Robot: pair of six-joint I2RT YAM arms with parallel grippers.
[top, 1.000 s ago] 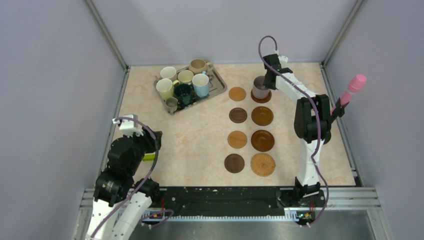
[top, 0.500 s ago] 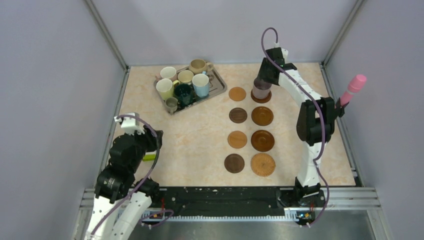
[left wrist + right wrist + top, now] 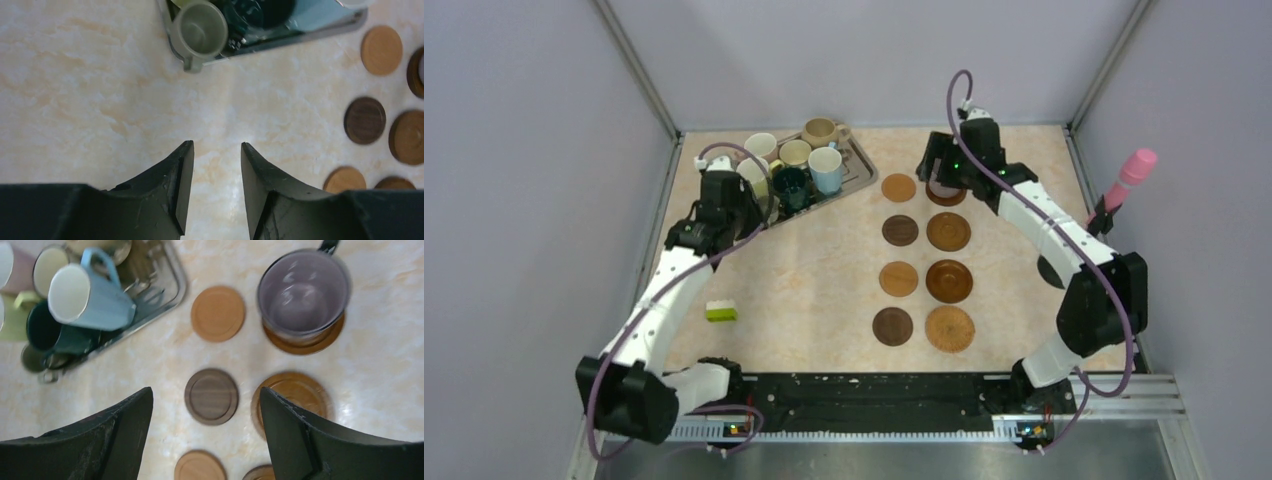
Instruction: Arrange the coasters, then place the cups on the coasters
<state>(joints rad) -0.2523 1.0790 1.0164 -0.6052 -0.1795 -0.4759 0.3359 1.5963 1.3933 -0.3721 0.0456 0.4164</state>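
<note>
Right gripper (image 3: 206,392) has just let go of the mauve cup (image 3: 303,290): a second ago it was clamped on it, now the jaws are spread wide, empty and pulled back off it. The cup stands upright on the far coaster (image 3: 306,339) of the right column, handle pointing away, a bit off-centre with the coaster's near rim showing. That makes the first cup placed. The coasters are already arranged on the desk (image 3: 824,260) in two columns of four; the seven others, e.g. the tan one (image 3: 899,187) just left of the mauve cup and the pale one (image 3: 950,329) nearest the arms, are bare. The other change is that the left arm, folded near its base a second ago, has swung out to the tray (image 3: 175,287). The left gripper (image 3: 215,147) hovers over bare desk just short of the tray's near corner, jaws partly apart with nothing between them. The small grey-olive cup (image 3: 200,31) sits in that corner and looks like the next pick, judging by the aim. The rest of the cups, including the light blue one (image 3: 90,297) and the dark teal one (image 3: 55,332), are crowded on the tray, so gripping one without bumping its neighbours may be tight. A small green-and-white block (image 3: 720,312) lies on the desk where the left arm was.
</note>
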